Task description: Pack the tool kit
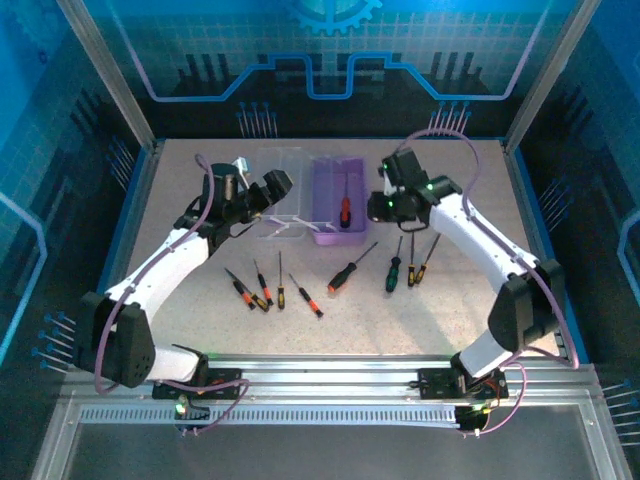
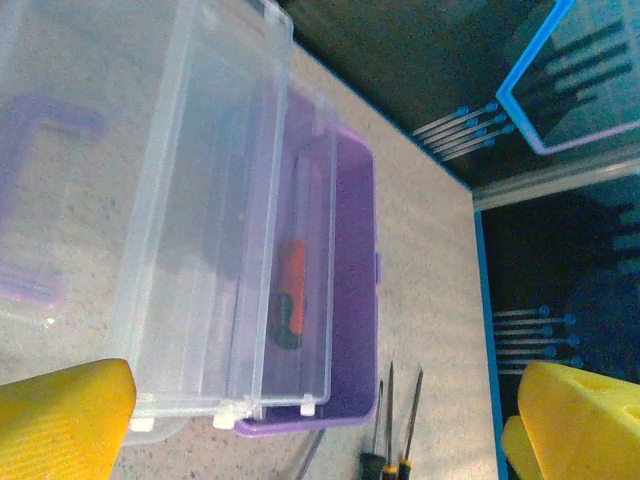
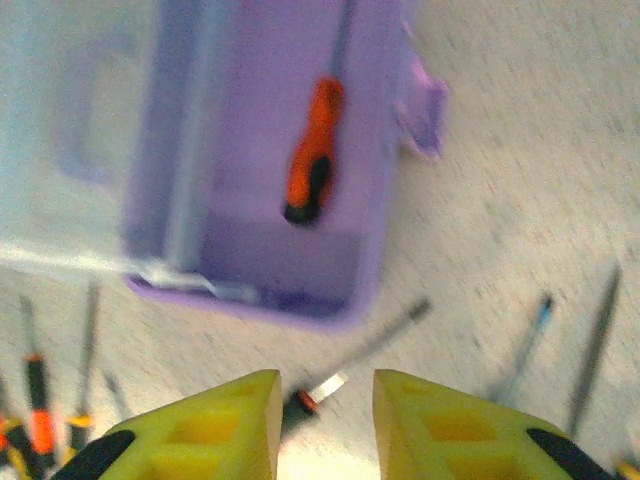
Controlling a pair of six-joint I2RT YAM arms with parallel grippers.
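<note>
The purple case (image 1: pixel 326 178) lies at the table's middle back, its clear lid (image 1: pixel 281 172) swung open to the left. One orange-black screwdriver (image 1: pixel 344 212) lies inside it, also seen in the right wrist view (image 3: pixel 312 150) and through the lid (image 2: pixel 290 300). My left gripper (image 1: pixel 268 200) is wide open at the lid's near edge, over lid (image 2: pixel 210 200) and case (image 2: pixel 355 300). My right gripper (image 1: pixel 382 206) hovers right of the case (image 3: pixel 260 120), open a little (image 3: pixel 325 400) with nothing held. A red-black screwdriver (image 3: pixel 370 350) lies on the table below it.
Several small orange-black screwdrivers (image 1: pixel 262 287) lie in a row at front left. The red-black one (image 1: pixel 345 272) lies in front of the case. A green-handled one (image 1: pixel 393 272) and two slim ones (image 1: pixel 420 262) lie to the right. Frame posts and blue walls bound the table.
</note>
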